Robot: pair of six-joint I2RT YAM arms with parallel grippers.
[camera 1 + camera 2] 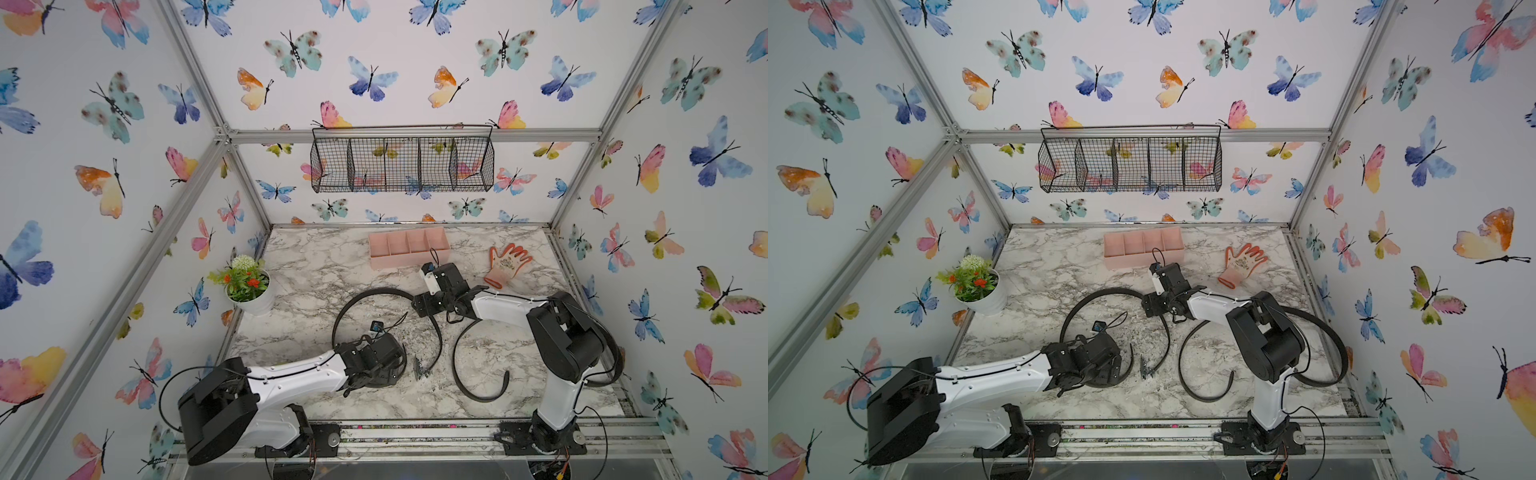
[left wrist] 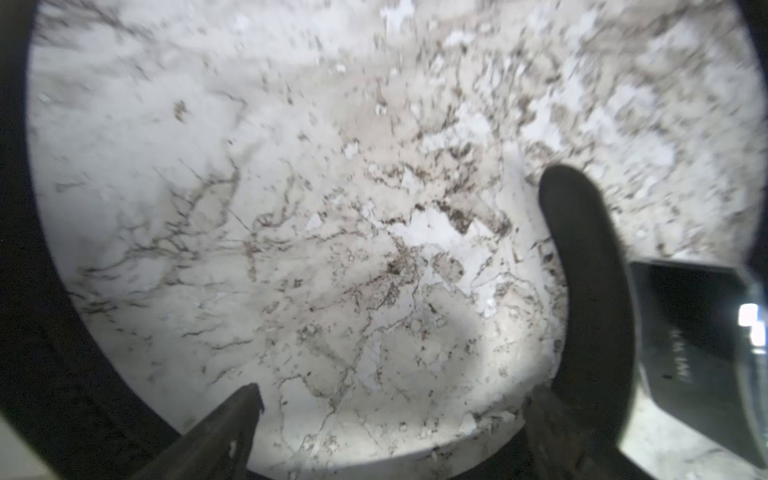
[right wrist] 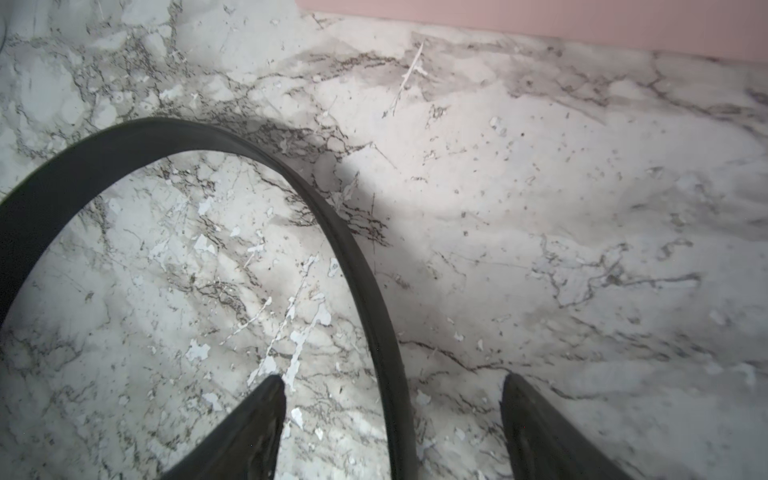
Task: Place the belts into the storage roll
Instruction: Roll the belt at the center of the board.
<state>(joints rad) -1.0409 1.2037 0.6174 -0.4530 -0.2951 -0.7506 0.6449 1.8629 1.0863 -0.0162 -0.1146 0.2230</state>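
In both top views the two belts lie loose on the marble table [image 1: 316, 266], apart from the pink tray [image 1: 409, 262], whose four compartments look empty. The belt with the buckle [image 1: 374, 290] curls in a wide loop from under the left gripper [image 1: 376, 368], past the right gripper [image 1: 424, 306] and down to its buckle [image 1: 422, 371]. The other belt [image 1: 484, 398] curves beside the right arm [image 1: 565, 332]. In the left wrist view the fingers [image 2: 232, 432] stand wide over bare marble, with a rounded belt end just beside one of them and nothing held. In the right wrist view the fingers [image 3: 262, 419] stand wide astride the strap, not closed on it, with the tray's wall ahead. I judge this to be the pickup step. Next the right gripper needs to sink and close on the strap, and the belt will probably need coiling to fit a compartment.
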